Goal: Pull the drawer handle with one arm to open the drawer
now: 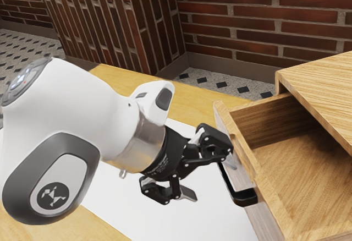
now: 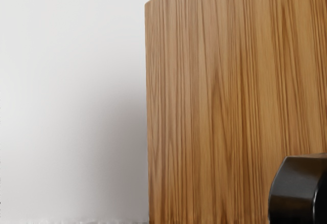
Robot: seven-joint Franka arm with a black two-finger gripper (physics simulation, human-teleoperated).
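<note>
A brick wall (image 1: 275,15) fills the back from 10 to 2 o'clock, with tiled floor (image 1: 220,81) at its foot. The wooden table (image 1: 198,100) runs under everything. The white arm (image 1: 71,142) takes up the exterior view's left side and reaches toward 3 o'clock. At 3 o'clock stands the wooden cabinet (image 1: 324,87), and the drawer (image 1: 302,164) stands well out of it, its bare inside open to view. A white mat (image 1: 165,213) lies on the table at 6 o'clock, under the hand. The black gripper (image 1: 206,175) sits just past centre, close to the drawer's front, its two fingers spread wide apart and clamped on nothing. One finger is up beside the top end of the handle, the other hangs over the mat at 7 o'clock of it. I cannot tell whether the upper finger touches the handle. The black drawer handle (image 1: 236,186) is on the drawer's front, at 3 o'clock of the gripper. From the wrist, the drawer front (image 2: 230,101) stands upright beside the mat (image 2: 71,101), with the handle's end (image 2: 299,191) close to the hand.
</note>
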